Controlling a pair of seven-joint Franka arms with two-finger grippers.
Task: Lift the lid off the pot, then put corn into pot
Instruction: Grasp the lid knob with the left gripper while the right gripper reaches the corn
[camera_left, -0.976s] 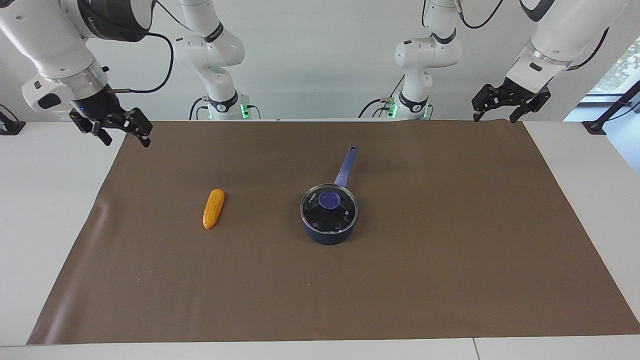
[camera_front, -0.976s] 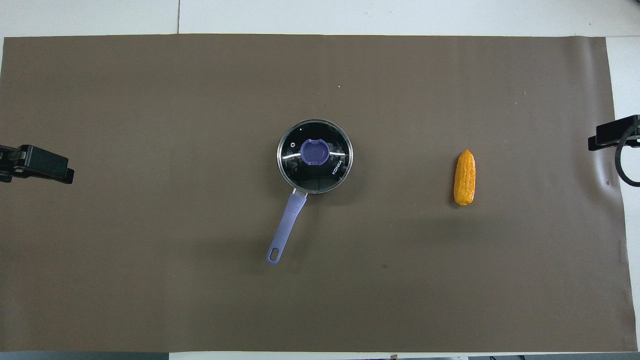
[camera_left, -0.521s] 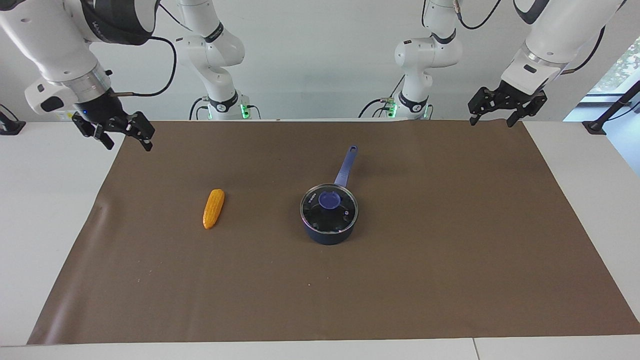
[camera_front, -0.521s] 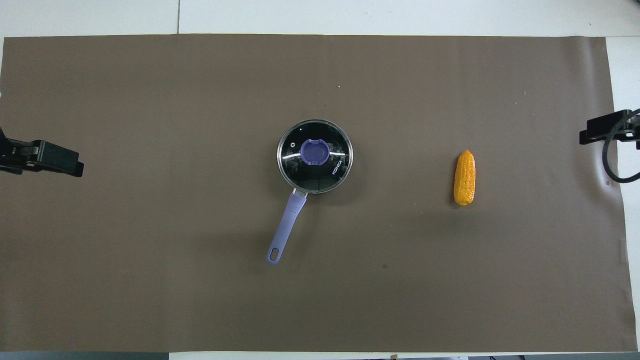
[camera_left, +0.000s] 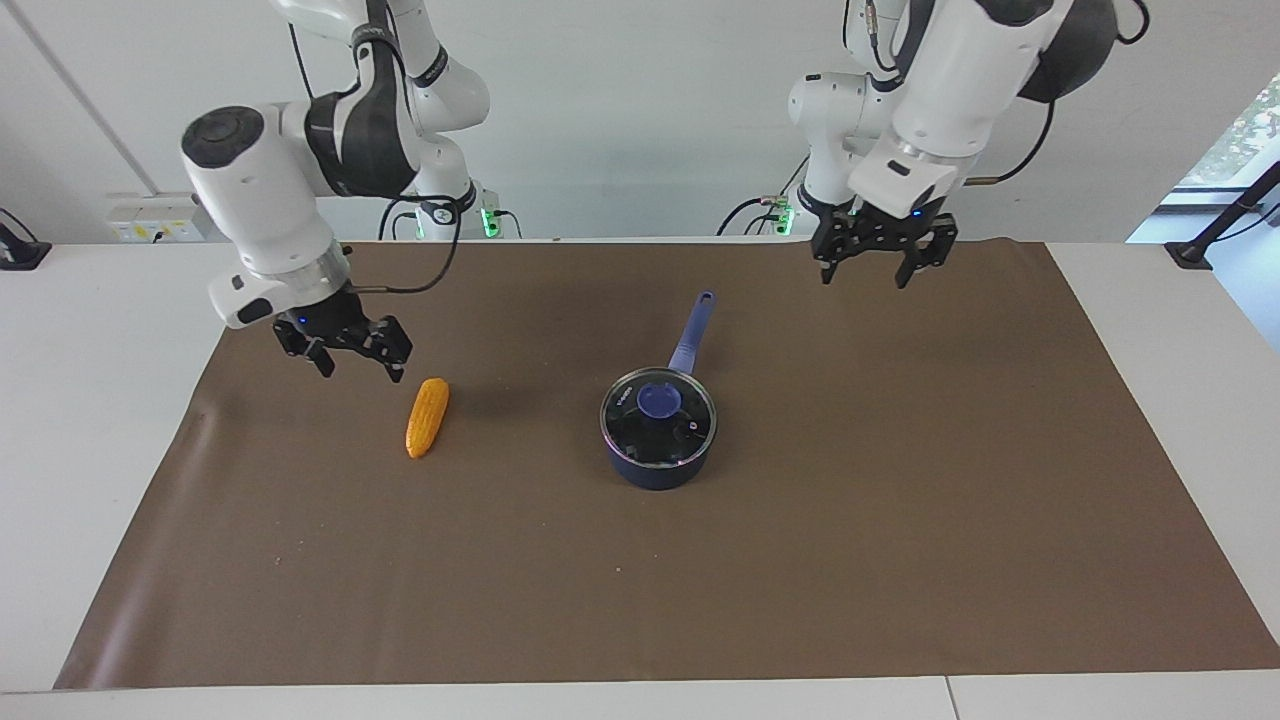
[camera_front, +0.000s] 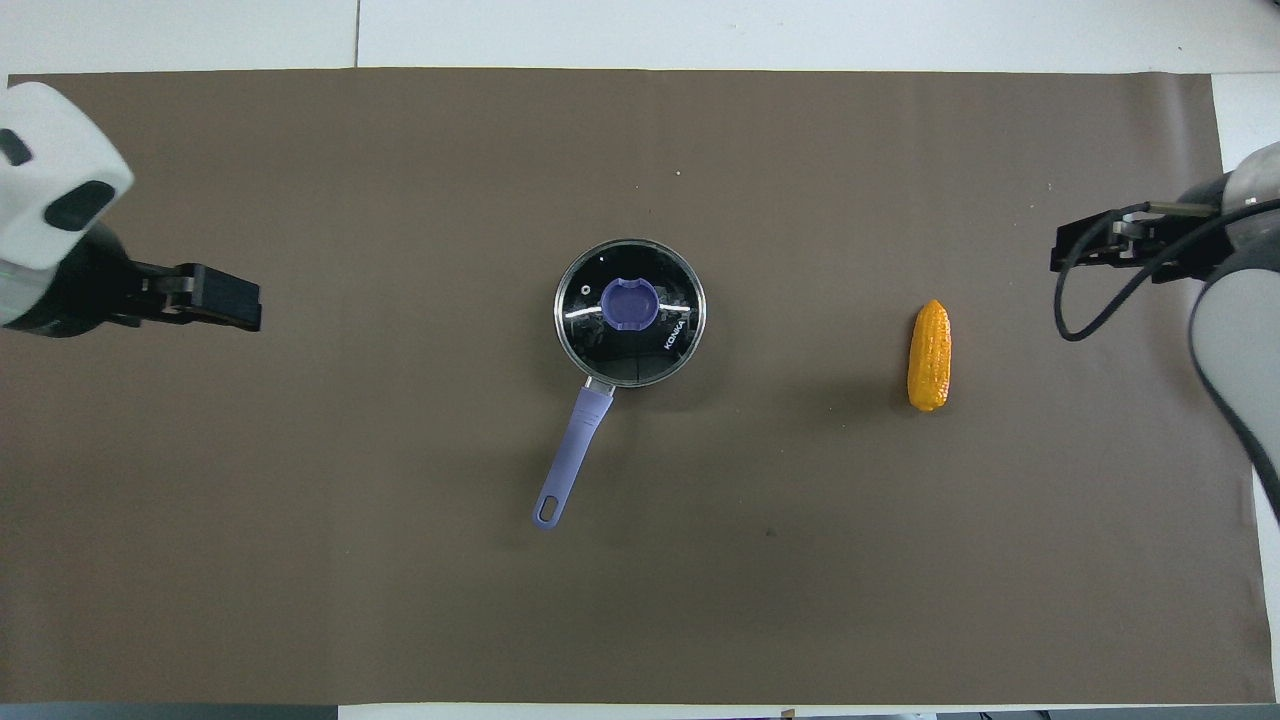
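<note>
One corn (camera_left: 427, 417), one pot (camera_left: 658, 430), one lid (camera_left: 658, 415) and two grippers are in sight, all over a single brown mat (camera_left: 900, 520) spread on the white counter (camera_left: 90, 420).

Taking the facing view from its left edge across: the right gripper (camera_left: 358, 365) hangs in the air over the mat at the right arm's end of the counter, its jaws spread wide and holding nothing. The corn lies flat on the mat just beside that gripper, its tapered end pointing away from the robots. The corn is not between the jaws; it sits off to their side, toward the pot, and nothing touches it.

Next comes the pot, standing upright near the middle of the mat, well apart from the corn. Its long handle (camera_left: 692, 332) runs toward the robots at a slight slant toward the left arm's end. The lid sits closed on the pot, its knob (camera_left: 659, 400) at the centre, so the pot's mouth is covered. Bare mat separates corn and pot, with nothing standing between them.

Last, the left gripper (camera_left: 872, 275) hangs high over the mat, toward the left arm's end from the pot handle. Its jaws are also fully apart and empty. The lid and its knob lie well apart from those jaws, which are not over the pot.

A few pale specks dot the mat on the part farthest from the robots.
</note>
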